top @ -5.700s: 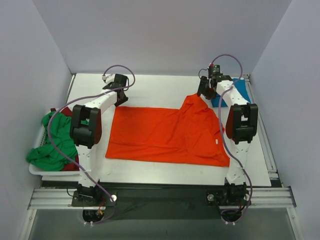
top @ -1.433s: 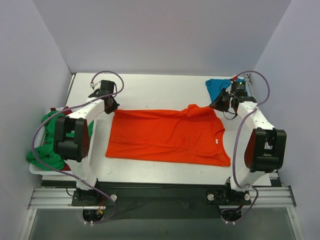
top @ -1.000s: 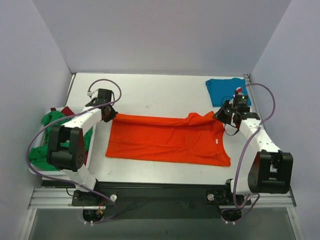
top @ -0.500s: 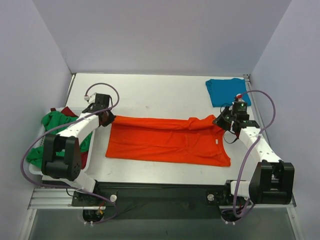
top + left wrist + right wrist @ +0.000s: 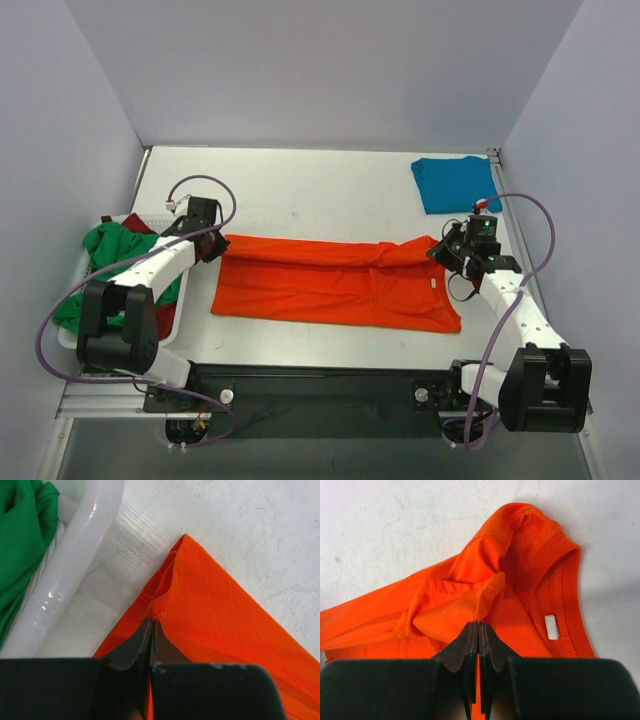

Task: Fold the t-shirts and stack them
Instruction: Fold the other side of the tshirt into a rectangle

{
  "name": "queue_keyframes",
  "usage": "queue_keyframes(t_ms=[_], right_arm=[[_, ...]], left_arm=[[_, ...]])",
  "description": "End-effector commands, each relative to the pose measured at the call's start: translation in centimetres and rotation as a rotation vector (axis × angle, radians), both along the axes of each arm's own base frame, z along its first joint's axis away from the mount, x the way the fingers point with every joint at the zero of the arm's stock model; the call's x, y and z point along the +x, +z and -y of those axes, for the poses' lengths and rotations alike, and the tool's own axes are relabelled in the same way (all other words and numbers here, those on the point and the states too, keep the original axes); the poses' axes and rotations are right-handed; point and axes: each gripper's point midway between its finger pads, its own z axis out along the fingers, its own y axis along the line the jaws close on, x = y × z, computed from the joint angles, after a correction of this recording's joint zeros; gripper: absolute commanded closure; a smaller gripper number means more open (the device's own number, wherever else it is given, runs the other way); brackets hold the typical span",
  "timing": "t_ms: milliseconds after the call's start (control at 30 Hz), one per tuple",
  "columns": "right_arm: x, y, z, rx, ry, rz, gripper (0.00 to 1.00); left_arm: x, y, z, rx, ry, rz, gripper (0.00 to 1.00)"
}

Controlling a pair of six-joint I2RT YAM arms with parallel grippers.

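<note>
We are logging the orange-red t-shirt (image 5: 335,285), which is lying lengthwise across the worktop (image 5: 320,185) with its collar at our right end and its hem at our left.

The left jaws are pinching almost closed on the shirt's far hem corner. The right jaws are clamping tight on a bunched fold of sleeve cloth just beside the collar. Between them the shirt's far long edge is sitting doubled over its body, so we are judging the first lengthwise fold as under way, not finished. The cloth near the collar is looking rumpled, while the near edge is lying flat.

Beyond the shirt's collar end and apart from it, a teal t-shirt (image 5: 455,183) is lying flat and compact. We are reading it as already folded, the base of the stack.

Off the hem end, a white basket (image 5: 70,338) is holding a green t-shirt (image 5: 105,275) and a dark red t-shirt (image 5: 137,222). Both are crumpled and waiting to be folded.

We are reckoning one shirt done, one in hand, two left.
</note>
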Motion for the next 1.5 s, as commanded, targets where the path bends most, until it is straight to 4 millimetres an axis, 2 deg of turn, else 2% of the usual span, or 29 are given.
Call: queue_keyframes(t_ms=[0,333,700,733,767,800,833,867,933,1133,1200,1233,1267,1300,1333,1367,1400,1433,1467], right_arm=[[-0.6,0.3,0.6,-0.011,-0.032,0.01,1.0],[-1.7,0.0,0.8,-0.01,-0.04,0.006,1.0],[-4.0,-3.2,1.1,-0.005,-0.063,-0.063,1.0],[-4.3,-3.6,1.0,0.0,-0.068,-0.073,0.98],[-4.4,-3.7,1.0,0.0,-0.067,-0.074,0.92],[-4.6,-3.9,0.9,0.002,-0.061,-0.079,0.87],[-4.8,-4.2,0.8,0.009,-0.059,-0.086,0.74],[-4.8,-4.2,0.7,0.011,-0.054,-0.084,0.68],[-4.9,-4.0,0.4,0.024,-0.039,-0.081,0.57],[-3.7,-2.4,-0.4,-0.012,0.024,-0.071,0.55],[-2.3,-1.7,-0.4,-0.037,0.035,-0.072,0.55],[-2.0,-1.7,-1.2,-0.043,0.068,-0.08,0.55],[-1.4,-1.5,-1.0,-0.063,0.059,-0.083,0.55],[-0.5,-0.8,-1.0,-0.076,0.065,-0.069,0.55],[0.0,-1.3,-0.9,-0.082,0.065,-0.096,0.55],[0.4,-1.3,-1.0,-0.083,0.07,-0.102,0.55],[1.2,-1.4,-1.3,-0.076,0.084,-0.107,0.56],[1.7,-1.4,-1.6,-0.072,0.105,-0.11,0.56],[2.1,-1.5,-2.5,-0.068,0.132,-0.113,0.56]], left_arm=[[0.8,2.0,-0.2,-0.016,0.014,0.083,1.0],[-0.7,1.7,-0.3,-0.028,0.012,0.082,1.0],[-2.7,-0.1,-0.1,-0.046,-0.001,0.077,1.0],[-2.9,-0.2,-0.1,-0.047,-0.006,0.075,1.0],[-3.2,-0.5,-0.1,-0.047,-0.01,0.073,0.95],[-3.3,-0.2,0.0,-0.053,-0.011,0.092,0.76],[-3.3,0.0,0.1,-0.057,-0.018,0.111,0.67],[-3.6,0.0,0.2,-0.064,-0.027,0.124,0.61],[-3.4,1.3,0.3,-0.07,-0.039,0.175,0.45],[-2.1,4.5,0.8,-0.067,-0.094,0.237,0.43],[-1.3,4.8,2.0,-0.087,-0.141,0.24,0.43],[-1.0,4.7,2.5,-0.095,-0.16,0.235,0.44],[-0.7,4.4,3.0,-0.096,-0.178,0.223,0.44],[-0.6,4.4,4.2,-0.101,-0.217,0.222,0.44],[0.1,5.2,5.1,-0.107,-0.249,0.248,0.44],[0.3,4.8,6.1,-0.109,-0.288,0.235,0.44],[0.2,4.9,7.9,-0.116,-0.346,0.237,0.43],[0.9,5.8,9.0,-0.121,-0.379,0.263,0.43],[1.0,5.7,9.8,-0.114,-0.399,0.258,0.42]])
